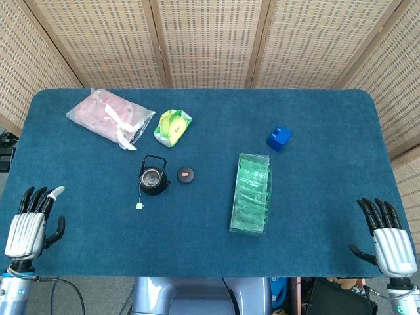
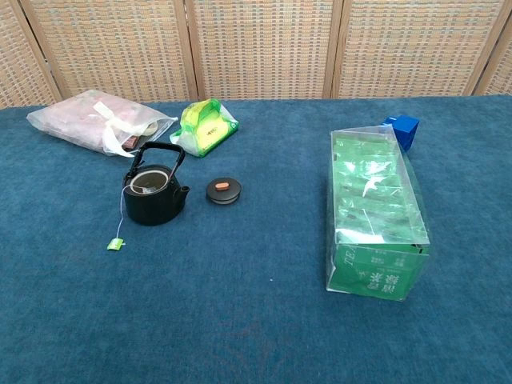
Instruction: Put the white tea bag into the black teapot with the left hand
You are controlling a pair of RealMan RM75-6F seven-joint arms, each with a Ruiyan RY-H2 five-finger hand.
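The black teapot (image 2: 154, 194) stands open on the blue counter (image 1: 315, 190), its handle upright. Something pale shows inside at the mouth (the white tea bag, by the look of it, though it is too small to make out clearly). A thin string (image 2: 122, 218) runs from the rim down the pot's side to a small green tag (image 2: 116, 244) lying on the counter just in front. The teapot's lid (image 2: 224, 190), black with an orange knob, lies flat beside the pot.

A clear box (image 2: 374, 210) packed with green tea packets lies on its side, well apart from the pot. Behind the pot lie a clear bag of pink contents (image 2: 100, 122) and a green-and-yellow packet (image 2: 206, 126); a small blue box (image 2: 402, 128) sits off to the right, behind the clear box.

The left hand (image 1: 29, 222) hovers at the counter's near corner, fingers apart, holding nothing. The right hand (image 1: 386, 236) likewise, at the opposite near corner.
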